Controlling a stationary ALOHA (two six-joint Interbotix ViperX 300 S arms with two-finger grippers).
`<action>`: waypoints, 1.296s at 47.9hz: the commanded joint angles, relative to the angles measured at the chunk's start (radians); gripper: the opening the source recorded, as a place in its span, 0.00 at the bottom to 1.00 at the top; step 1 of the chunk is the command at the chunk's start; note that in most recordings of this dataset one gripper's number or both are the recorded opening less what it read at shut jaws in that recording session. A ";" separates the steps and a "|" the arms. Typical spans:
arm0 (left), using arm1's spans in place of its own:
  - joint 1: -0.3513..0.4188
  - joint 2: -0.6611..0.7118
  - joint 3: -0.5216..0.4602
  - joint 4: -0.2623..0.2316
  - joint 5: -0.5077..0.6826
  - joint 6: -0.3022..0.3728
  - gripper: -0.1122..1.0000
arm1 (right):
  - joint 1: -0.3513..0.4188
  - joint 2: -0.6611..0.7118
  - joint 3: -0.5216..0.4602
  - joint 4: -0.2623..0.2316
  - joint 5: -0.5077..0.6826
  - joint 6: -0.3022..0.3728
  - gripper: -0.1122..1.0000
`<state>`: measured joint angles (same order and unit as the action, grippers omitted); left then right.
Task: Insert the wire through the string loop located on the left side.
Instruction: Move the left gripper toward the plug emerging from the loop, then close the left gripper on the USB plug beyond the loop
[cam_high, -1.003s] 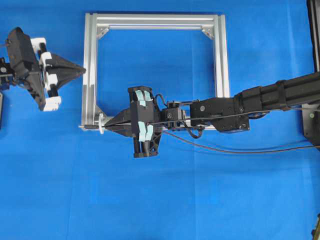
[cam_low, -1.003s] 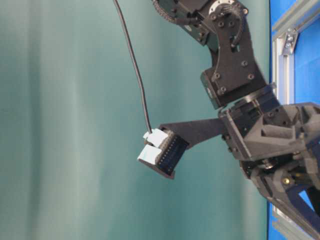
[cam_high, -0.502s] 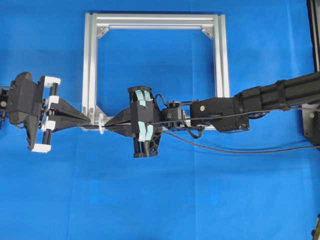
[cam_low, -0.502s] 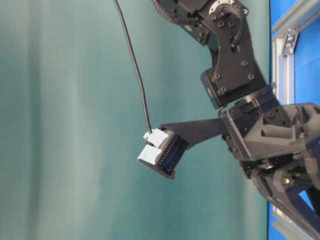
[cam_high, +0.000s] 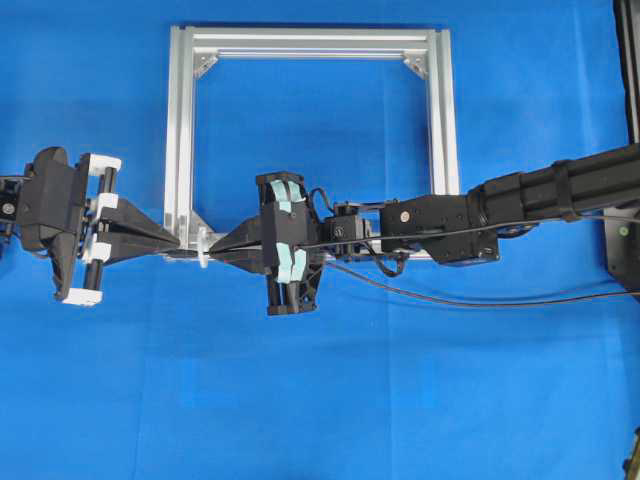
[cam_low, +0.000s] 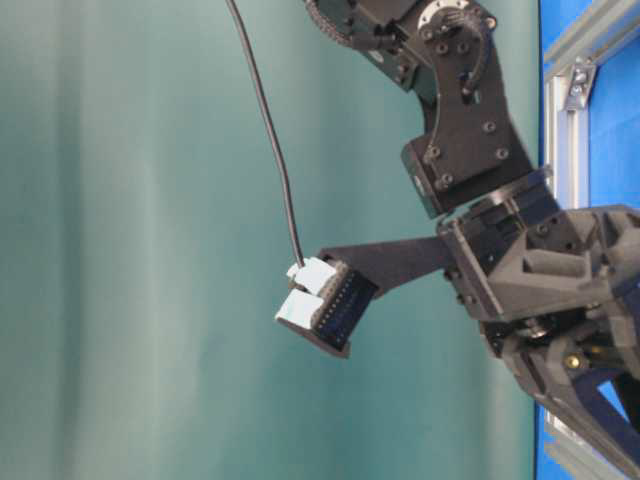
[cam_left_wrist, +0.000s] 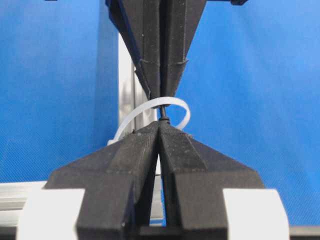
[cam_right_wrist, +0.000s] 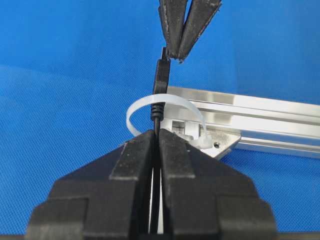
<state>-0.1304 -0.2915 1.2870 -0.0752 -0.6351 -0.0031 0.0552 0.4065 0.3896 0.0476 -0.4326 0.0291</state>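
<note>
- wire (cam_right_wrist: 159, 95): plug tip passes through the string loop (cam_right_wrist: 165, 116), pointing toward 9 o'clock in the overhead view.
- string loop: white, at the aluminium frame (cam_high: 310, 45)'s left-front corner, about 7 o'clock of the frame.
- right gripper (cam_high: 212, 250): fingers closed on the wire just at the loop; the wire trails toward 3 o'clock along the arm.
- left gripper (cam_high: 180, 243): fingers pinched on the plug tip from the loop's other side.
- bench (cam_high: 320, 400): blue cloth.

Bright, even light; soft shadows, blurred close-ups.
</note>
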 joint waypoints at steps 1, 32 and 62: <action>-0.003 -0.009 -0.014 0.003 -0.003 -0.003 0.11 | -0.002 -0.018 -0.015 0.000 -0.003 -0.002 0.11; -0.003 0.023 -0.029 0.000 0.014 -0.038 0.89 | -0.002 -0.018 -0.014 0.000 -0.003 -0.002 0.11; -0.003 0.170 -0.067 0.000 0.014 -0.038 0.88 | -0.003 -0.017 -0.014 0.000 -0.003 -0.002 0.11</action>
<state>-0.1304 -0.1150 1.2318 -0.0752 -0.6167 -0.0430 0.0568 0.4080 0.3896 0.0476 -0.4310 0.0291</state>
